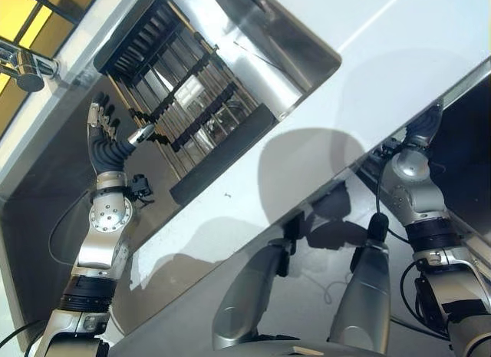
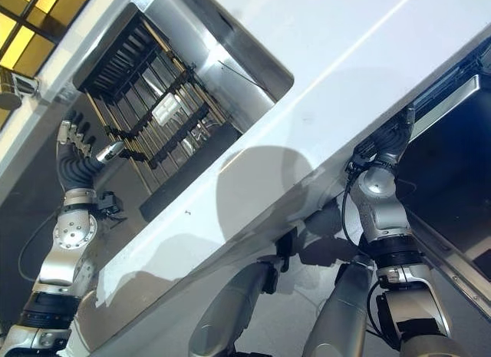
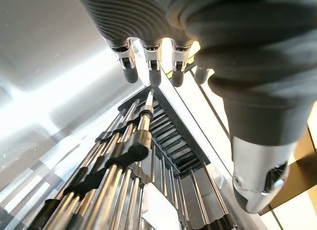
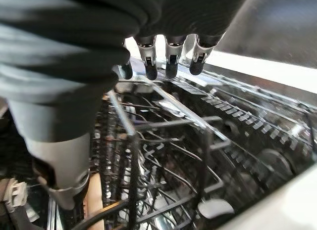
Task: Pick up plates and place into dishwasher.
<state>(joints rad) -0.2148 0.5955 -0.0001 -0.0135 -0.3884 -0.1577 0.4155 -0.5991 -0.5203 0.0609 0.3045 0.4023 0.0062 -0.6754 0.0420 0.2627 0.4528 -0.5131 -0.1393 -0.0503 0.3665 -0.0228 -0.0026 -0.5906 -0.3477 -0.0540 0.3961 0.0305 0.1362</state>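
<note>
Under the near edge of the counter (image 1: pixel 399 57), my right hand (image 4: pixel 171 59) reaches into the open dishwasher (image 2: pixel 453 165), fingers straight and spread above its wire basket (image 4: pixel 163 141), holding nothing. The basket's prongs stand bare beneath my fingertips, so a slot looks ready for whatever comes down.

Past the white counter, my left hand (image 1: pixel 100 130) hangs over the sink (image 1: pixel 253 34), fingers apart and straight, thumb out to one side, also holding nothing. Its fingertips (image 3: pixel 151 76) are just above the end of one metal rod of the drying rack (image 1: pixel 192 104) that lies in the basin (close, though I cannot tell whether they touch it). Beyond the sink's far corner stands the tap (image 1: pixel 23 65).

As for the plate, I cannot make one out for certain among the rods; something white and solid sits mid-rack, but whether that is crockery I cannot say. If it is a plate, it lies beyond my left fingertips, further along the rack.

I judge that a plate here would be stiff, moderately heavy, brittle, and slick if wet. The rim is the place to take it, thumb on one face and fingers on the other, lifted straight up clear of the rods before it is carried across.
</note>
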